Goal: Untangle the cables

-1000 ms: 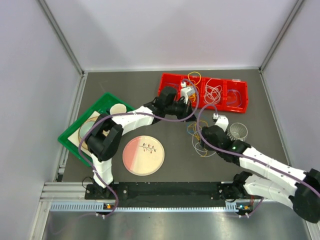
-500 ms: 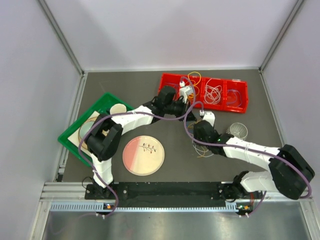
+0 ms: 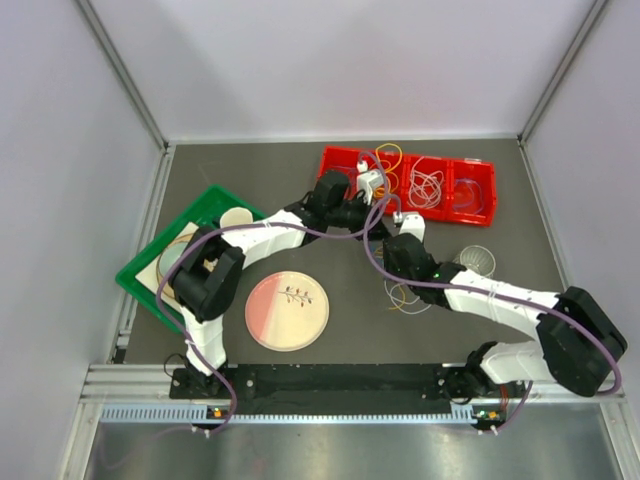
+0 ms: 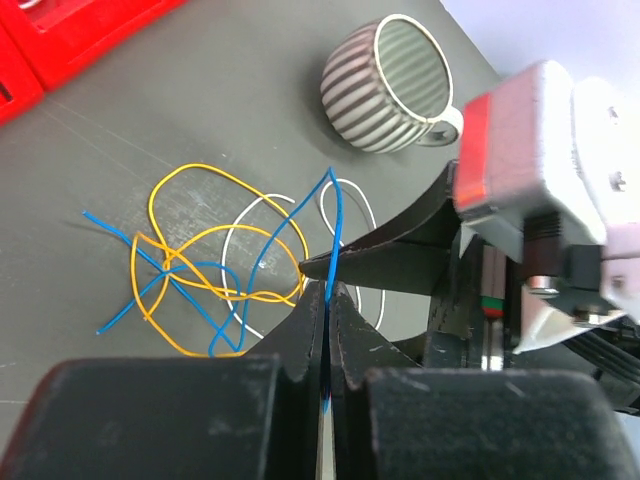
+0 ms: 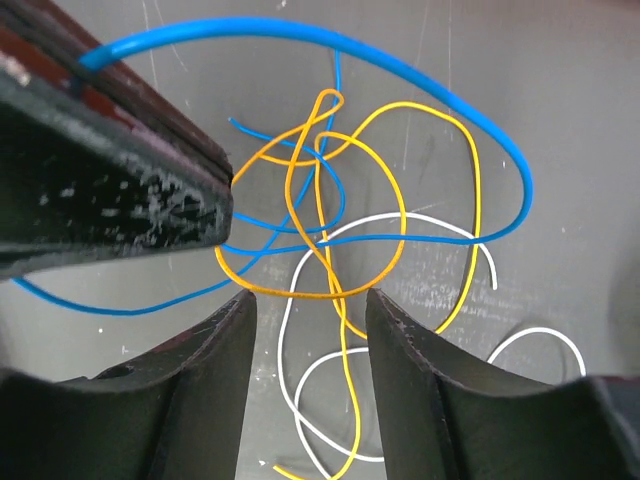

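Beside the striped cup (image 4: 395, 85), on the tabletop (image 4: 150, 100), the cables (image 4: 215, 265) are lying in one loose knot of yellow, blue and white loops. The left pincer (image 4: 327, 290) is clamping the blue cable (image 4: 338, 225) with its jaws fully closed and is holding that strand raised clear of the knot. Judged purpose: tensioning it so that its crossings are showing apart from the rest. The right pincer (image 5: 308, 310) is hovering directly over the knot near the cup, jaws parted and gripping nothing. The yellow cable (image 5: 300, 294) is lying under the gap between its fingers, with the white cable (image 5: 400, 215) just beyond. Judged purpose: positioning to pin or take yellow while blue is being drawn free
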Available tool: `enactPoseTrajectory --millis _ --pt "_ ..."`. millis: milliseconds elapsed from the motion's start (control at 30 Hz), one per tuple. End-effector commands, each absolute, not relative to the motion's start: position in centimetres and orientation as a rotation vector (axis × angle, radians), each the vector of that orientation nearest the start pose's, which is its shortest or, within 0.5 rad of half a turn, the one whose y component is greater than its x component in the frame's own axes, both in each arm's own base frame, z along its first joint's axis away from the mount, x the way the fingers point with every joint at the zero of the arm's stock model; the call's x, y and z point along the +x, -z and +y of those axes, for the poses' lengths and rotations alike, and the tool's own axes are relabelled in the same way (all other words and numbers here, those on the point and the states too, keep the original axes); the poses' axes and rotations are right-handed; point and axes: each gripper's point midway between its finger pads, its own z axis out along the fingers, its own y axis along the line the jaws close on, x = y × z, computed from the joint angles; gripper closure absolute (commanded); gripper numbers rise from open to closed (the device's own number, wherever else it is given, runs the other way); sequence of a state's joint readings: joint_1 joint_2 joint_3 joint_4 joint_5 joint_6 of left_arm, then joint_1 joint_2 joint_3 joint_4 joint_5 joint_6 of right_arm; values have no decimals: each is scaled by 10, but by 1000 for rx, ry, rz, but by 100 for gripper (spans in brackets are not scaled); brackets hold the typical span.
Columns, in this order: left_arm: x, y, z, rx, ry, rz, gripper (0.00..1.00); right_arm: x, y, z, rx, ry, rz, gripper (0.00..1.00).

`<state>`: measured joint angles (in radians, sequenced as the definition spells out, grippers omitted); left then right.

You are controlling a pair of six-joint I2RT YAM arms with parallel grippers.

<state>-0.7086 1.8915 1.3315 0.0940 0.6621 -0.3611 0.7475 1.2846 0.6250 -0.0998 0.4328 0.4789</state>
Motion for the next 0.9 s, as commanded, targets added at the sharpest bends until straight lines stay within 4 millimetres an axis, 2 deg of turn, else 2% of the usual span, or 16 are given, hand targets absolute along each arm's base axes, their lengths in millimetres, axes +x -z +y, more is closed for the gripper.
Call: enactPoseTrajectory --millis 0,67,100,133,167,200,233,267,333,400,433,533,633,767,867 --pt "318 -198 -423 807 1341 1925 100 287 -95 183 -68 -187 2166 51" --pt "322 -203 -421 763 1346 1923 100 285 -103 176 33 -206 2139 48" --pt "324 -202 -419 743 1346 1927 100 281 -98 169 71 -196 2146 47" --pt "327 -210 -418 724 1345 1897 100 278 -98 166 101 -204 2140 47" --pt "327 -214 -417 700 1356 1894 100 276 -109 164 176 -254 2101 46" --pt "328 -211 -415 683 1353 1902 100 270 -104 160 201 -263 2106 46" --pt "329 -216 -414 667 1349 1892 100 268 -106 158 232 -291 2093 46" --pt "332 -217 -413 635 1340 1898 100 265 -113 161 272 -353 2076 45" --pt "334 -222 -410 600 1333 1883 100 262 -111 161 313 -398 2084 44" --pt "336 -218 -405 519 1328 1881 100 259 -109 165 377 -454 2101 44" --pt "336 -224 -402 459 1343 1866 100 260 -108 164 426 -478 2103 44" --pt "339 -228 -394 360 1345 1807 100 262 -105 167 549 -545 2118 44" --pt "339 -226 -393 337 1351 1809 100 264 -97 171 694 -619 2152 44" --pt "339 -225 -395 341 1366 1814 100 270 -100 179 783 -673 2136 45" --pt "338 -225 -397 345 1378 1815 100 271 -94 187 834 -703 2162 45"
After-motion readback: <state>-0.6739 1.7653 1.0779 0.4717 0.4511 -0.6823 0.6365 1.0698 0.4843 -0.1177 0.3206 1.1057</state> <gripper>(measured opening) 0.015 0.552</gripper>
